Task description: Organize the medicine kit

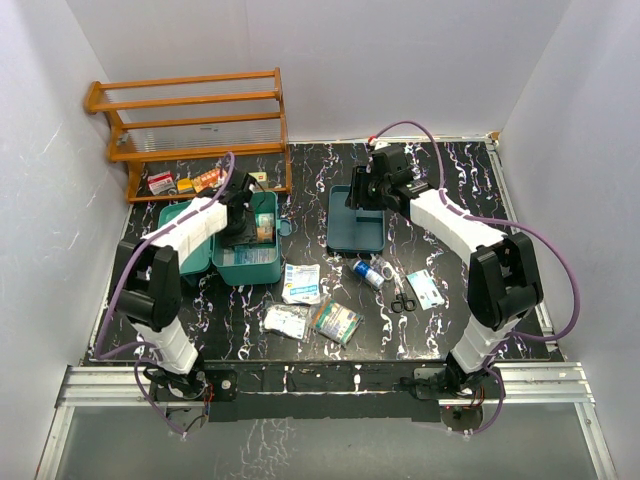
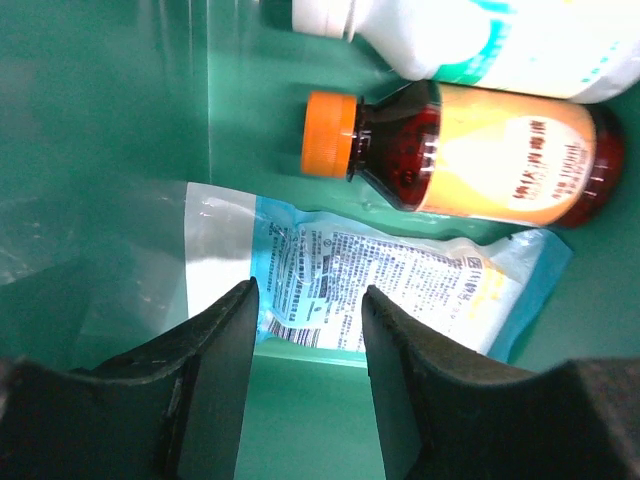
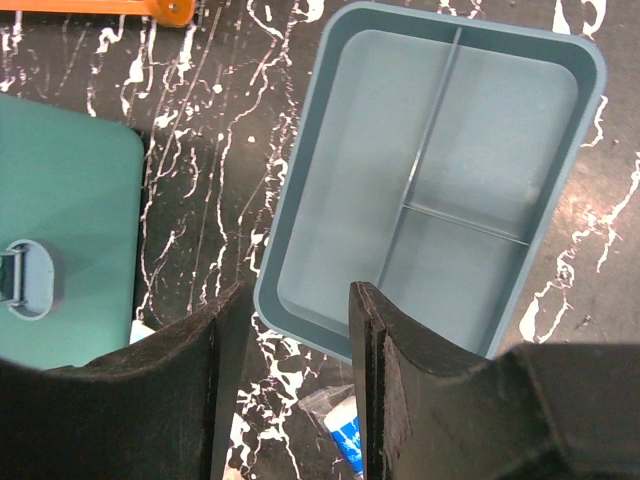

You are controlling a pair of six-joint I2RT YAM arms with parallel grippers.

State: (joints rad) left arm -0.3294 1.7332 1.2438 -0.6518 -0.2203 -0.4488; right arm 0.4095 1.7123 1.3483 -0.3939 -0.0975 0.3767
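- Kit placement: your medicine kit (image 1: 262, 272) lies open on the left of the worktop (image 1: 430, 330), and the left pincer (image 2: 310, 300) is dipped inside it, jaws half parted and holding nothing.
- Beneath that pincer lie a flat sachet (image 2: 400, 280), a brown bottle (image 2: 480, 150) and a white bottle (image 2: 480, 35). If you lift out carelessly, you may snag the sachet or set a bottle rolling.
- Your right pincer (image 3: 297, 300) hovers over the far part of the divided tray (image 3: 360, 180), half parted and empty. If you drop straight down, a finger may strike the rim and shove the tray.
- Loose packets (image 1: 300, 283) and scissors (image 1: 403, 301) wait nearby, and a low sweep could scatter them.
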